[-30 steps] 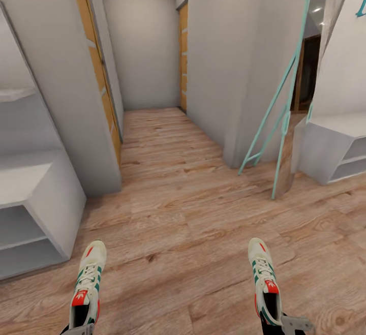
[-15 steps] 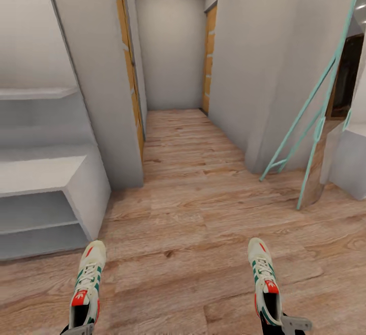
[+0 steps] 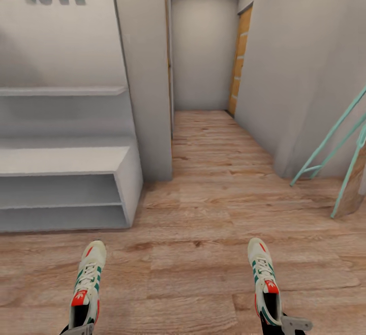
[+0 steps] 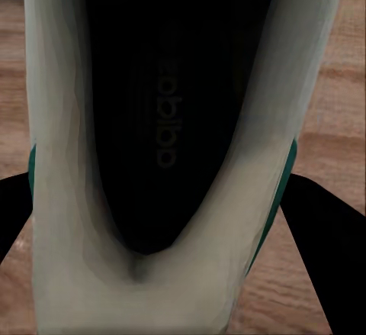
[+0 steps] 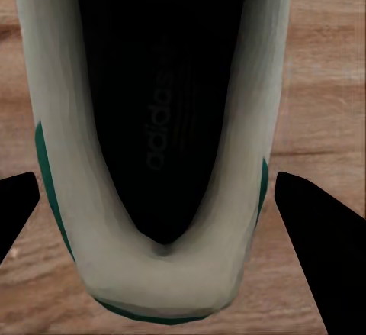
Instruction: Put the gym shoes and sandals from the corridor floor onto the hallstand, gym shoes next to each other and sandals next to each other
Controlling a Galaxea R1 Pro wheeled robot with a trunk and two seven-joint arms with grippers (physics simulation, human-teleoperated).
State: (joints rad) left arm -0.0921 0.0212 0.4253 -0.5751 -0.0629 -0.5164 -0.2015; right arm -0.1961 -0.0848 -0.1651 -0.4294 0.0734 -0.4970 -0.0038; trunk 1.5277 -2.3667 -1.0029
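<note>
Carrying one gym shoe in each gripper, the robot is facing down the corridor with the hallstand (image 3: pixel 66 182) standing ahead on its left side. The left gym shoe (image 3: pixel 86 284) is being held by its heel in the left gripper (image 3: pixel 77 331), toe pointing forward above the corridor floor (image 3: pixel 203 233); the right gym shoe (image 3: pixel 264 280) is being gripped the same way by the right gripper (image 3: pixel 284 325). In each wrist view the shoe's dark opening is sitting between the two black fingers, with the heel collar pinched between them, so both grippers are closed on the shoes.

The step in hand looks like transport: the shoes are lifted and the rack is coming within reach, but nothing is resting on it yet. Its bench top and two low shelves are showing bare surfaces. The sandals are not to be seen here.

Next, the robot will probably need to turn toward the hallstand and close in, then set both shoes side by side on one surface, toes aligned.
</note>
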